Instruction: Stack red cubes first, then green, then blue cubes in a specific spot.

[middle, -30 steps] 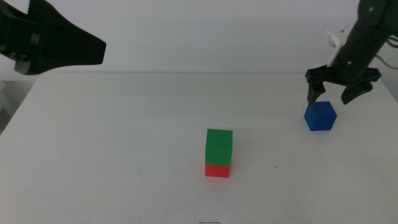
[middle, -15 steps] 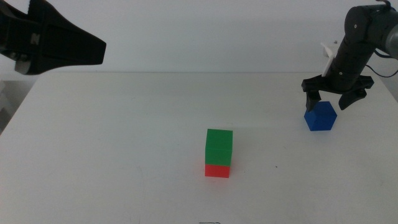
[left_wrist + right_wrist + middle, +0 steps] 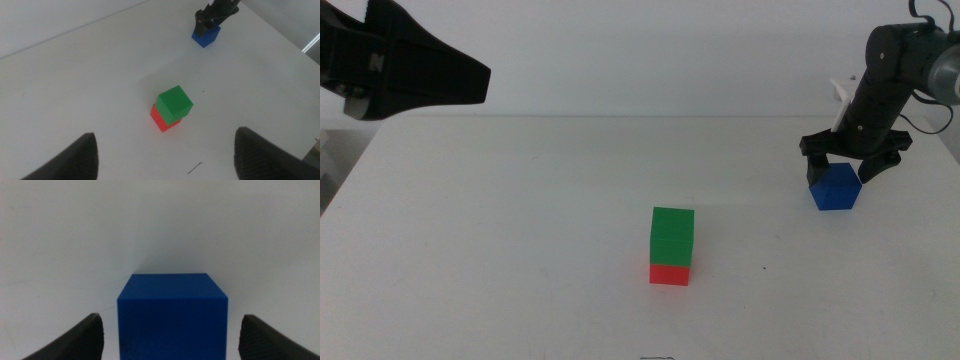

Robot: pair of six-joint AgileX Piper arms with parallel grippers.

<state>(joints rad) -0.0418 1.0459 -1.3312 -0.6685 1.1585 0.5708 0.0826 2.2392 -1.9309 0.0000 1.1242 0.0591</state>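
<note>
The green cube [image 3: 672, 236] sits on the red cube [image 3: 669, 273] at the table's middle front; both show in the left wrist view, green [image 3: 174, 102] on red [image 3: 158, 118]. The blue cube [image 3: 835, 187] stands on the table at the right. My right gripper [image 3: 843, 165] is open, just above the blue cube, its jaws either side of the top. In the right wrist view the blue cube [image 3: 172, 320] lies between the spread jaws. My left gripper [image 3: 165, 155] is open and empty, raised at the far left [image 3: 405, 70].
The white table [image 3: 520, 220] spreads around the stack. Its right edge lies close beyond the blue cube. A white object [image 3: 842, 93] shows behind the right arm.
My right gripper has come down closer onto the blue cube and shifted slightly left. The cubes and the left arm have not moved.
</note>
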